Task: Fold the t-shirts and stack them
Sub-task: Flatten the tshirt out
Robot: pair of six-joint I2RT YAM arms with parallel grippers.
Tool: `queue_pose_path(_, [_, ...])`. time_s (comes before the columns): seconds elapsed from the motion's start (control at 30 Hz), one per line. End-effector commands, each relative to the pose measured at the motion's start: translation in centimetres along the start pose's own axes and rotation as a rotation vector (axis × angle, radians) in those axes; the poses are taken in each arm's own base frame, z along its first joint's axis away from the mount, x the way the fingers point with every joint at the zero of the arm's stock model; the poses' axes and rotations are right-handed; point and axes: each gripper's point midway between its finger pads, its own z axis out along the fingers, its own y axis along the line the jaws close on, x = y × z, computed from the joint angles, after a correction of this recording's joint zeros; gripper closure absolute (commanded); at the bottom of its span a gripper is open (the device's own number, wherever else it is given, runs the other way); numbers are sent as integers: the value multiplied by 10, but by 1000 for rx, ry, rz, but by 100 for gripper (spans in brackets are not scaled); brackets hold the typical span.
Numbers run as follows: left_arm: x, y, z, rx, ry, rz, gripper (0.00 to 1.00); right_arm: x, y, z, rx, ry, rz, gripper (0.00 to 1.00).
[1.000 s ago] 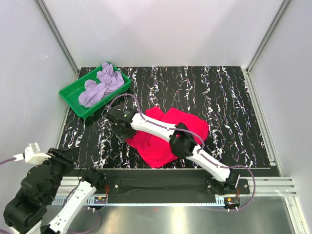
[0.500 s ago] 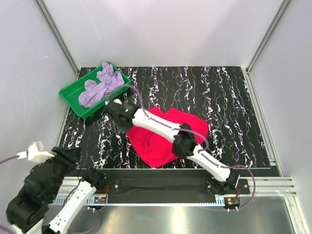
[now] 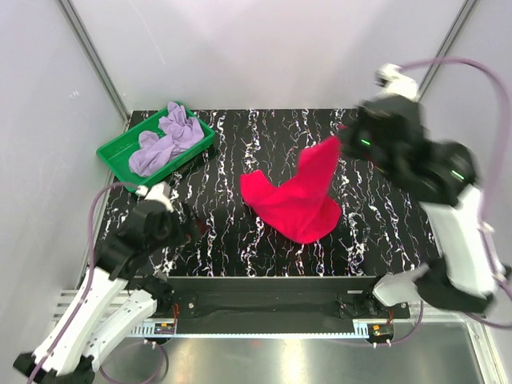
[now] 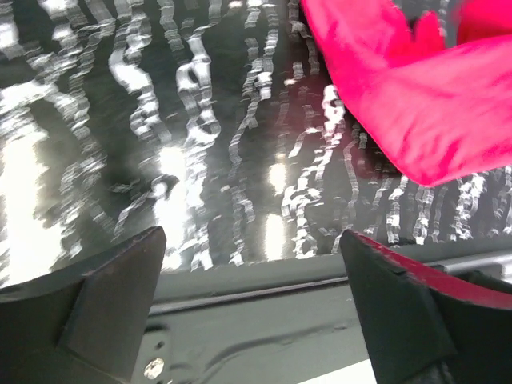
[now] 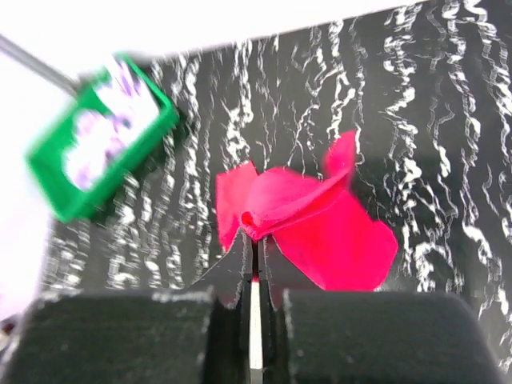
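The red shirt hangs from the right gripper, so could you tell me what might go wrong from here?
1. The right gripper pinches only a thin fold of the red shirt, so it may slip out.
2. Held at one point, the shirt hangs bunched, its lower part on the table, so it may land crumpled.
3. The left gripper is open and off the cloth, giving no second hold.

**Soft cloth, smooth plastic, glossy tabletop**

The crimson cloth t-shirt (image 3: 300,204) at centre frame looks soft, matt and smooth. The lavender cloth t-shirt (image 3: 164,140), upper left, is matt and crumpled, lying in the green plastic tray (image 3: 118,160) with smooth walls. The black white-veined tabletop (image 3: 384,216) is glossy and throws glare. The left gripper (image 4: 250,244) has matt black fingers (image 4: 112,308).
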Motion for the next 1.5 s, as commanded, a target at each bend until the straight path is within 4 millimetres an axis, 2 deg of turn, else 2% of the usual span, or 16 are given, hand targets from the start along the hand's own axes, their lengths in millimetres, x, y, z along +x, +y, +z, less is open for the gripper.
queue_pose_path(0.0, [-26,-54,12,206,-39,68,1,60,-97,-39,332,141,-31,100])
queue_pose_path(0.07, [-30,-70,22,254,-36,77,1,91,-137,-66,373,127,132,100])
queue_pose_path(0.17, [-35,-93,36,322,-29,58,1,105,-153,-79,382,89,281,100])
queue_pose_path(0.3, [-18,-119,82,345,96,-21,1,118,-171,-92,364,51,358,100])
queue_pose_path(0.37, [-16,-135,97,358,122,-69,1,125,-175,-94,371,61,367,100])
queue_pose_path(0.53, [5,-117,161,106,245,-129,1,157,-177,-88,378,137,407,100])
queue_pose_path(0.8, [-8,-133,231,46,252,-152,2,177,-166,-74,365,210,393,100])
queue_pose_path(0.83, [-8,-136,237,53,259,-153,5,176,-167,-74,369,208,387,100])
queue_pose_path(0.93, [-7,-140,256,61,287,-142,34,173,-167,-72,376,200,368,100])
queue_pose_path(0.97, [-7,-136,260,48,291,-145,63,172,-167,-71,385,199,360,100])
queue_pose_path(1.07, [-22,-131,261,67,265,-137,86,169,-166,-64,393,194,318,100])
queue_pose_path(1.1, [-29,-132,258,76,252,-131,100,169,-163,-59,393,198,294,100])
queue_pose_path(1.17, [-59,-134,252,81,192,-91,100,169,-161,-52,410,207,263,100])
queue_pose_path(1.3, [-134,-143,206,26,-14,67,100,159,-143,-27,403,233,143,100])
queue_pose_path(1.37, [-188,-159,165,46,-171,134,100,151,-133,-6,416,263,89,100])
queue_pose_path(1.47, [-242,-166,113,64,-324,171,100,131,-124,28,382,303,67,100])
